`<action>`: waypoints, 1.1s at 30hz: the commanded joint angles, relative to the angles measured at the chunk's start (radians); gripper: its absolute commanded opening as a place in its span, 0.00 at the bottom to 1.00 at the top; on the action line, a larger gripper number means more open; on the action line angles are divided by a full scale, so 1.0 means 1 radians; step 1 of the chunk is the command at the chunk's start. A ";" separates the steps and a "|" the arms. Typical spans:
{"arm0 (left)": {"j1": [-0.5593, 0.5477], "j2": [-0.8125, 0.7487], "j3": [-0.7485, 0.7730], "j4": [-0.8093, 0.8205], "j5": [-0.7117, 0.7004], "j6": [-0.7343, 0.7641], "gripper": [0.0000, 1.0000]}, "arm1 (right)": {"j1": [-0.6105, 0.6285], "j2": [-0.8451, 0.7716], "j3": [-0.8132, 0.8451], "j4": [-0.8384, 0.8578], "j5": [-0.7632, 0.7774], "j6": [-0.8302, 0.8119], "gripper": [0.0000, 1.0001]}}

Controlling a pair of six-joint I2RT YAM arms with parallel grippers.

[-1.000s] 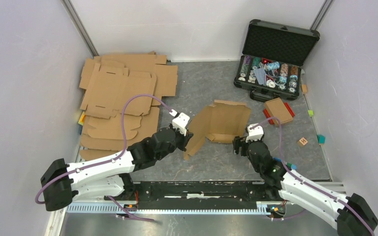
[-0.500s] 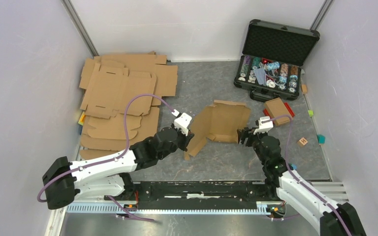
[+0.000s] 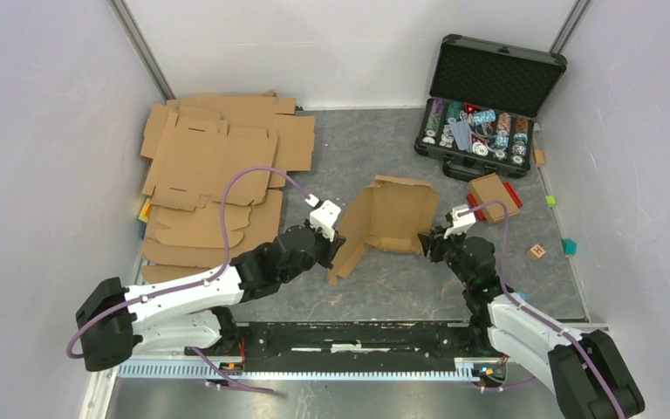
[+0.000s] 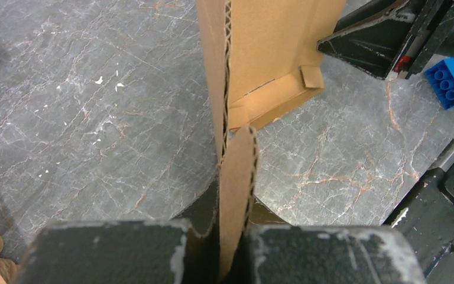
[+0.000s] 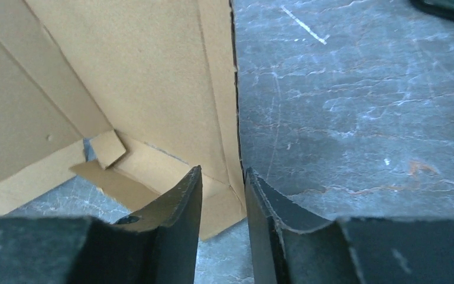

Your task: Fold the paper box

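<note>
Pale, plain walls close the space in on three sides, with a metal pole running up each far corner. The table point(image 3: 375, 148) is a grey, marbled sheet veined with lighter lines and flecked with small white scuffs; a black rail point(image 3: 358, 336) along its near edge carries both arm bases.

At the far left lies a loose stack of flat cardboard blanks point(image 3: 218, 166), fanned over one another. At the far right a black case point(image 3: 488, 96) stands open, its lid upright against the corner and rows of poker chips in its tray.

The paper box point(image 3: 393, 214) sits near the middle of the table between the two arms, half formed – one panel flat-ish, walls and flaps raised around it.

The left gripper point(image 4: 232, 228) has its jaws pressed together on a flap at the box's left side, corrugated edge upright between the fingers. The right gripper point(image 5: 223, 177) is at the box's right wall; its jaws stand a little apart with the wall's edge between them, not visibly clamped on it.

Smaller pieces dot the right side – a small brown carton point(image 3: 493, 194) on something red, a wooden cube point(image 3: 537, 251), a teal block point(image 3: 570, 247), a blue brick point(image 4: 452, 83).
</note>
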 commanded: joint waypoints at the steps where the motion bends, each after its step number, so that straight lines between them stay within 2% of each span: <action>1: -0.004 0.027 0.031 0.052 0.045 0.023 0.04 | -0.002 0.041 0.011 0.050 -0.118 -0.007 0.35; 5: -0.003 0.043 0.037 0.071 0.079 0.012 0.04 | 0.002 0.053 0.002 0.063 -0.139 -0.005 0.32; 8: -0.004 0.050 0.035 0.093 0.109 0.002 0.04 | 0.003 0.059 0.000 0.071 -0.141 0.004 0.34; 10: -0.004 0.054 0.035 0.102 0.134 -0.011 0.04 | 0.006 0.070 0.008 0.079 -0.148 0.024 0.40; 17: -0.003 0.079 0.023 0.126 0.170 -0.052 0.04 | 0.041 0.117 0.032 0.058 -0.160 0.057 0.48; 21: -0.002 0.077 0.021 0.112 0.134 -0.054 0.04 | 0.056 0.072 0.028 -0.036 -0.100 0.050 0.63; 24: -0.004 0.072 0.026 0.093 0.110 -0.048 0.04 | 0.056 0.025 0.019 -0.122 -0.022 0.040 0.69; 26: -0.003 0.072 0.028 0.088 0.103 -0.043 0.04 | 0.056 0.001 0.006 -0.151 -0.003 0.032 0.67; 28: -0.003 0.077 0.029 0.088 0.102 -0.042 0.03 | 0.057 -0.011 -0.014 -0.142 -0.009 0.026 0.60; 33: -0.004 0.088 0.034 0.086 0.108 -0.040 0.03 | 0.065 0.047 0.018 -0.172 -0.026 -0.030 0.57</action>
